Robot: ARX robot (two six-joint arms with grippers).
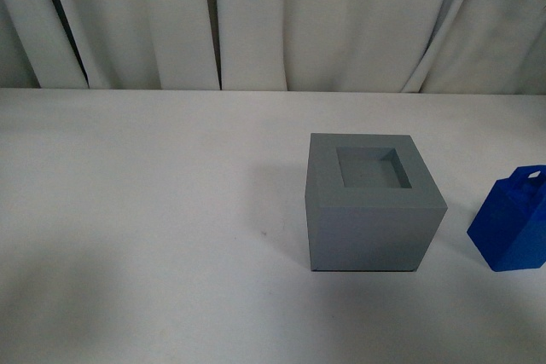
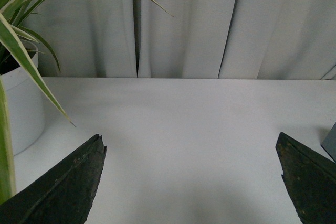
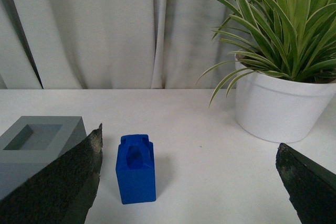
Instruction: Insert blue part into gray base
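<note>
The gray base [image 1: 374, 202] stands on the white table right of centre, its square recess open and empty. The blue part [image 1: 512, 221] stands upright to its right, at the picture's edge, loop handle on top. Neither arm shows in the front view. In the right wrist view the blue part [image 3: 136, 169] stands ahead of my open right gripper [image 3: 189, 150], close to one finger [image 3: 63, 187], with the gray base [image 3: 37, 148] beside it. My left gripper [image 2: 191, 145] is open and empty over bare table; a sliver of the gray base [image 2: 331, 141] shows at the edge.
A white pot with a striped green plant [image 3: 281, 98] stands on the table beyond the blue part in the right wrist view. Another potted plant [image 2: 18, 103] stands beside the left gripper. White curtains [image 1: 281, 19] hang behind the table's far edge.
</note>
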